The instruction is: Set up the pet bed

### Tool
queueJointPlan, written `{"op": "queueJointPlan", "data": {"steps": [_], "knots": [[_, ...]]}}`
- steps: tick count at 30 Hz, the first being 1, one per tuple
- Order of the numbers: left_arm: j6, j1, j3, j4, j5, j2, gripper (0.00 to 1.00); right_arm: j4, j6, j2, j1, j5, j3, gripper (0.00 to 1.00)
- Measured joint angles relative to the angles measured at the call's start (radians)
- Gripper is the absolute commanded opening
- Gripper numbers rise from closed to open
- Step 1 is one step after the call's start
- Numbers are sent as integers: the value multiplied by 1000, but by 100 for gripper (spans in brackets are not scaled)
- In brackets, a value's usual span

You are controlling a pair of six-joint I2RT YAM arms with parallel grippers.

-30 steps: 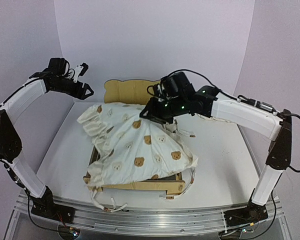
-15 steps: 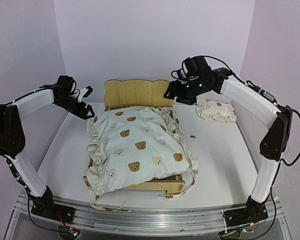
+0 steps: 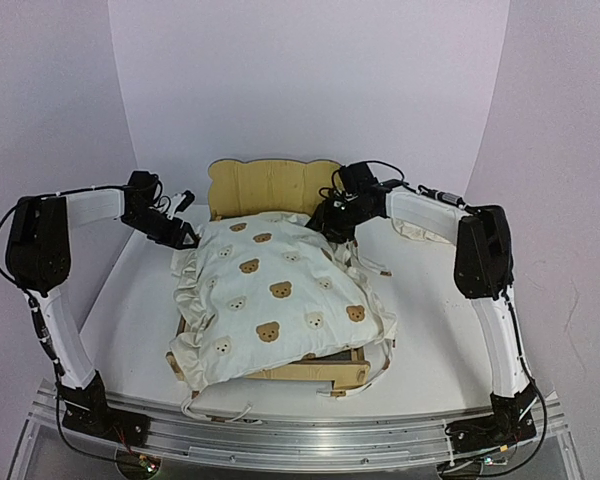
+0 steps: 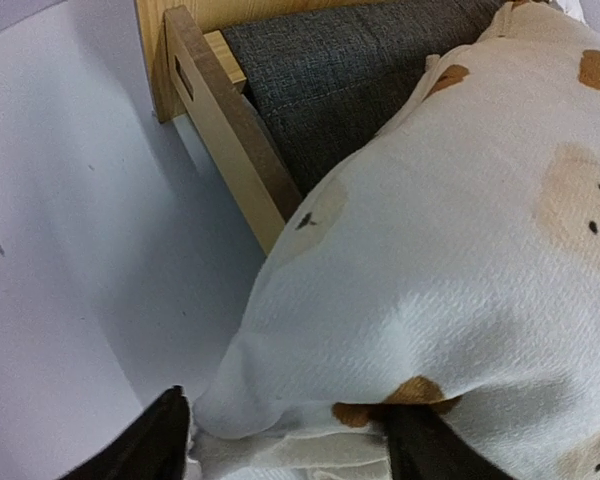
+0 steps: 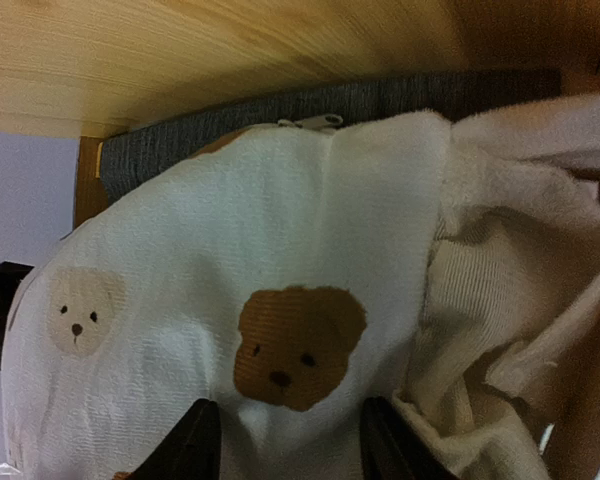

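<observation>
The pet bed [image 3: 270,185] stands mid-table with its bear-ear headboard at the far end. The cream bear-print cushion [image 3: 275,295] lies spread over it and hangs past the rails. My left gripper [image 3: 185,236] is open at the cushion's far left corner. In the left wrist view [image 4: 285,415] that corner [image 4: 280,400] sits between the spread fingers, beside the side rail [image 4: 230,130] and the grey base [image 4: 350,70]. My right gripper [image 3: 330,222] is open at the far right corner. In the right wrist view [image 5: 290,405] its fingers straddle the cushion [image 5: 280,300] below the headboard [image 5: 230,50].
The small ruffled pillow [image 3: 416,230] lies at the back right, partly hidden behind my right arm. Tie strings [image 3: 372,268] trail off the cushion's right side, and others [image 3: 220,412] hang at the bed's near edge. Purple walls close in the back and sides.
One second ago my right gripper held the cushion up and bunched; it then let go and the cushion dropped flat. Both grippers have since come down to its far corners.
</observation>
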Motion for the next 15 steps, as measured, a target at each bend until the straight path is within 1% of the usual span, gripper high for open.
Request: {"op": "queueJointPlan", "data": {"steps": [1, 3, 4, 5, 8, 10, 15], "knots": [[-6, 0, 1, 6, 16, 10, 41, 25, 19, 1, 1, -18, -22, 35], [-12, 0, 1, 17, 47, 31, 18, 68, 53, 1, 3, -52, -54, 8], [-18, -1, 1, 19, 62, 39, 6, 90, 67, 1, 4, -70, -67, 0], [-23, -2, 2, 22, 75, 44, 1, 111, 79, 0, 4, -87, -80, 0], [-27, -6, 12, 25, 98, 47, 0, 160, 101, -13, 4, -115, -131, 0], [-27, -11, 41, 26, 99, 48, 0, 181, 102, -50, 3, -105, -200, 0], [-14, -21, 200, 37, 95, 89, 0, 194, 91, -246, 4, -1, -381, 0]]}}
